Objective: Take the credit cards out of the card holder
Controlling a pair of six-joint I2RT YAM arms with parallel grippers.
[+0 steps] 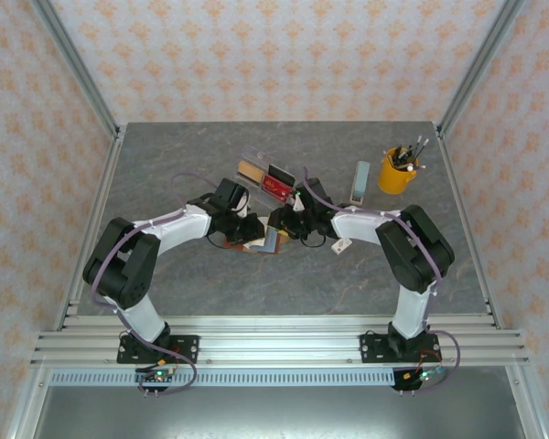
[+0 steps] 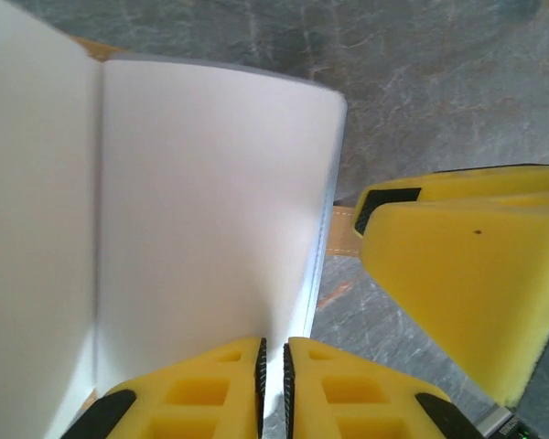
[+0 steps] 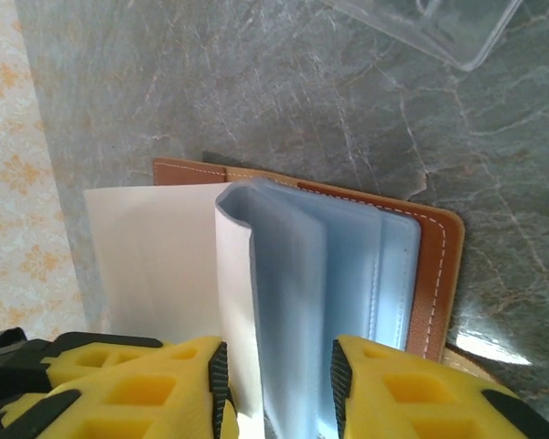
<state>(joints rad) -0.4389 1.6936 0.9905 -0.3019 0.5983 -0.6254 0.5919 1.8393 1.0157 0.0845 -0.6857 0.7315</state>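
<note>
We see the card holder lying open near the middle of the grey counter, between the two arms, which meet over it. Its brown leather cover is flat on the stone with the stitched edge showing. The blue-grey pockets stand up from the cover as a curved bundle. The right tool stands narrow around that bundle, one yellow finger on each side, but has yet to close on the pockets. The left tool is almost closed, with a slim gap between its fingers, and a pale leaf of the holder runs down into that gap, not yet pinched. From the left wrist, a yellow finger of the right tool sits just beside the leaf's edge. The credit cards, one tan and one red among them, lie at the clear tray, just behind the tools and apart from the holder. We cannot tell whether a card remains in the pockets. A small white tag lies near the right arm, and a yellow cup of pens stands towards the far right.
</note>
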